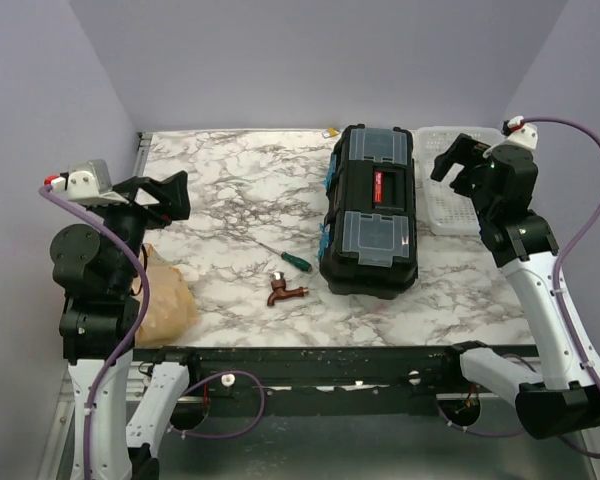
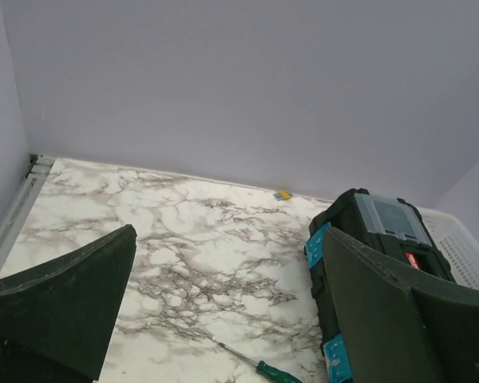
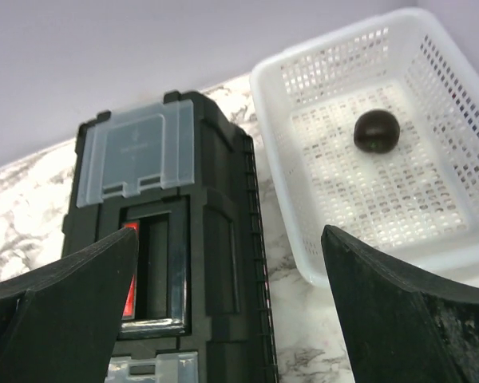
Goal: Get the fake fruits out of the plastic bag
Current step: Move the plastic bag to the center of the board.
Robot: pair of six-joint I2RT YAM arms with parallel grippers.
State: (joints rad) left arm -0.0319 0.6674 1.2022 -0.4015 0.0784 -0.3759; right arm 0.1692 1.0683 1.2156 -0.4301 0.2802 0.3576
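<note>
The peach-orange plastic bag (image 1: 167,296) lies at the table's near left, partly hidden behind my left arm; its contents do not show. One fake fruit, a dark ball (image 3: 376,129), lies in the white perforated basket (image 3: 281,190). The other fake fruits are out of view. My left gripper (image 1: 177,197) is open and empty, raised above the table beyond the bag; in the left wrist view (image 2: 229,231) marble and a green-handled screwdriver show between its fingers. My right gripper (image 1: 448,172) is open and empty, held high over the gap between toolbox and basket, as the right wrist view (image 3: 227,239) shows.
A black toolbox (image 1: 370,210) stands right of centre, with the basket (image 1: 442,215) at its right. A green-handled screwdriver (image 1: 284,256) and a brown metal tap (image 1: 285,290) lie on the marble table left of the toolbox. Purple walls enclose the table.
</note>
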